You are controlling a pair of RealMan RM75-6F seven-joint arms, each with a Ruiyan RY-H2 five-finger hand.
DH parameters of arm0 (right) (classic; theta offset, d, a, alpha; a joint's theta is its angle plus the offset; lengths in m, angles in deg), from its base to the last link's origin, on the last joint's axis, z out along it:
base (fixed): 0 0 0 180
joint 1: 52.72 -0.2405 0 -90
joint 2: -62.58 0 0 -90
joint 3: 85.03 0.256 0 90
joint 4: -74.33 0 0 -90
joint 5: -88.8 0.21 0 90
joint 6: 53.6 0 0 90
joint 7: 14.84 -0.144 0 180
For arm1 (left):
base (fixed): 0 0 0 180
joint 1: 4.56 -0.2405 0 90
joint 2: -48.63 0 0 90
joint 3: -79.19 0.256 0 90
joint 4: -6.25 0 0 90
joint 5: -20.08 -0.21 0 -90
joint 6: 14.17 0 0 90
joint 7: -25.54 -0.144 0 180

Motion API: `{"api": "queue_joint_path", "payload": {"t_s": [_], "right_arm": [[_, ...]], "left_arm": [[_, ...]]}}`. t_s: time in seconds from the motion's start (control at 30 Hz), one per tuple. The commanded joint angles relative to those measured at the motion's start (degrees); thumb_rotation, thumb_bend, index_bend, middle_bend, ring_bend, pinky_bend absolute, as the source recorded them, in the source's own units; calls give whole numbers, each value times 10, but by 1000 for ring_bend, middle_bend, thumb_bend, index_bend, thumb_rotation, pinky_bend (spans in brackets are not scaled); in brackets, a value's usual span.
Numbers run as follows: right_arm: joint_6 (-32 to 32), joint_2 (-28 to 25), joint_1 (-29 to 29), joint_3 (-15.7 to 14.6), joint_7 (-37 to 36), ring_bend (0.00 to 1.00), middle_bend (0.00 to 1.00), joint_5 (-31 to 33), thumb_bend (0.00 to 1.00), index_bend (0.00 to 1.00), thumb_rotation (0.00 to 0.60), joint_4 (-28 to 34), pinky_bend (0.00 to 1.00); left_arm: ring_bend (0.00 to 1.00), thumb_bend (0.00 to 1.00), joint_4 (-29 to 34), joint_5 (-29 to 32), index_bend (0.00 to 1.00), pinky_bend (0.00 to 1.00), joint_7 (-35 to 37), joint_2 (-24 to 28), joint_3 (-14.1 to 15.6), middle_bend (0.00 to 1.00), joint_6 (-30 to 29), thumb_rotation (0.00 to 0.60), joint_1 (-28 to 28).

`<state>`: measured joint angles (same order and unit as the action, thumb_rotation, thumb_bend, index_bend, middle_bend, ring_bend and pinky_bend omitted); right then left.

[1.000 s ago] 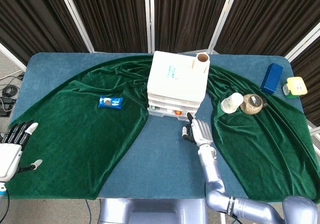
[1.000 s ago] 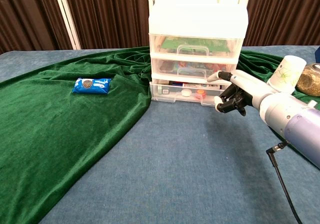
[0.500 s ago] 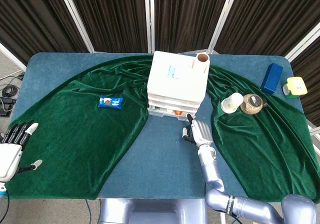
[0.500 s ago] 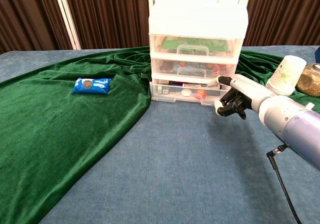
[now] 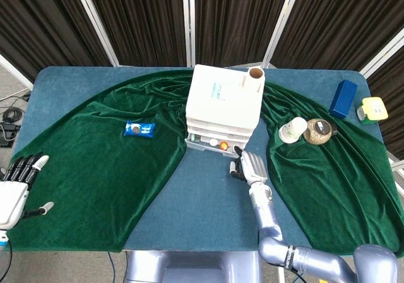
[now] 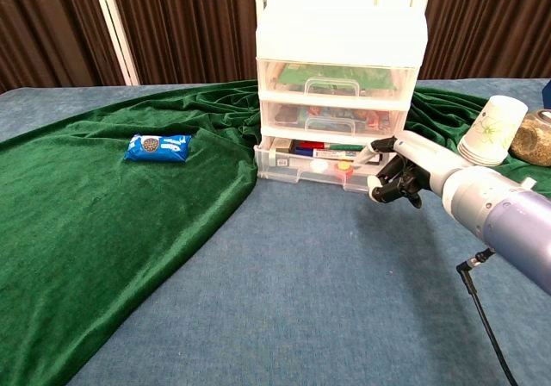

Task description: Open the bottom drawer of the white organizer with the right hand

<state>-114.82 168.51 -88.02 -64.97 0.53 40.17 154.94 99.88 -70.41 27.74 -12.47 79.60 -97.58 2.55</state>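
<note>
Blue table (image 6: 284, 300) bearing white plastic three-drawer organizer (image 6: 340, 84); bottom drawer (image 6: 314, 164) standing partly out; right hand (image 6: 400, 171), fingers curled, hooking drawer's right front edge; further pulling remaining.

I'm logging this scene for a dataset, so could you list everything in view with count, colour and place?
White plastic three-drawer organizer: one, table centre; bottom drawer pulled partly out, small items inside.
Green velvet cloth: one, draped over the table.
Blue table: one.
Blue snack packet: one, on the cloth, left of the organizer.
Brown cardboard tube: one, upright on top of the organizer.
White paper cup: one, right of the organizer.
Brownish round lidded container: one, beside the cup.
Blue box: one, far right.
Yellow-green item: one, right edge.
Left hand: open, at the left edge.
Right hand: fingers at the drawer's right front corner.
</note>
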Motion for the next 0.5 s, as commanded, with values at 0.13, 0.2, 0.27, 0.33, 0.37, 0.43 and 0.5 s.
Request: {"api": "queue_joint_path", "payload": {"t_s": [0.13,0.2,0.27,0.33,0.37,0.43,0.5], "right_arm": [[-9,-4,4,-7,0,898,827,-7,551,445,600,12,786],[-14,-7,7,-11,2,899,828,-11,552,454,600,20,786],[-17,-12,11,-16,3,900,829,-15,552,459,600,33,786],[-20,-18,14,-21,6,901,830,-16,552,462,600,45,786],[-21,-20,15,-24,9,901,830,-15,552,464,600,49,786],[-22,-24,18,-29,13,901,830,-13,552,463,600,57,786],[-23,-30,23,-37,19,901,830,-9,552,463,600,70,786]], "left_arm": [[0,111,1,0,0,0,0,1,0,0,-1,600,0],[0,111,1,0,0,0,0,1,0,0,-1,600,0],[0,111,2,0,0,0,0,1,0,0,0,600,0],[0,111,3,-1,0,0,-1,2,1,0,-1,600,-1],[0,111,3,-1,0,0,-2,2,1,0,-1,600,-1],[0,111,3,-1,0,0,-2,2,1,0,-1,600,-1],[0,111,3,-1,0,0,-2,2,1,0,-1,600,-1]]}}
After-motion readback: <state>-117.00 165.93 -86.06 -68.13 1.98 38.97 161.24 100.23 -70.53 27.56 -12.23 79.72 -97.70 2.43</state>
